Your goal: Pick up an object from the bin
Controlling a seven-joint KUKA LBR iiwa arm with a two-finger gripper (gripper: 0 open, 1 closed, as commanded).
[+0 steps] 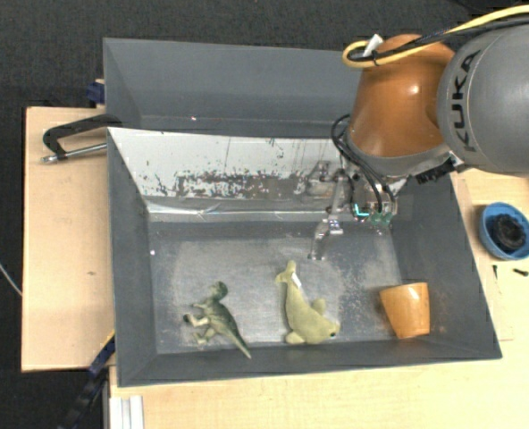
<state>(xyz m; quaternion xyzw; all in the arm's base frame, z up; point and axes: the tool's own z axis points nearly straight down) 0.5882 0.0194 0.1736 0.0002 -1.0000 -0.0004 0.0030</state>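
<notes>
3 items in bin (pixel 129 275): green dino (pixel 215 316), orange cup (pixel 406 309), yellowish seal toy (pixel 305 316) w/ gripper (pixel 323 238) nr its narrow end, grip state unclear

One word can be read: the brand name KUKA. This lettering (pixel 462 96) is in bold black capitals on the rounded grey housing of the arm (pixel 510 88), at the upper right of the camera view. The letters are turned on their side and run almost vertically along the housing's curved left edge. They sit just beside the orange cover (pixel 398 96), above the far right corner of the bin (pixel 126 239). Where the surface curves away, the end of the word is harder to make out
</notes>
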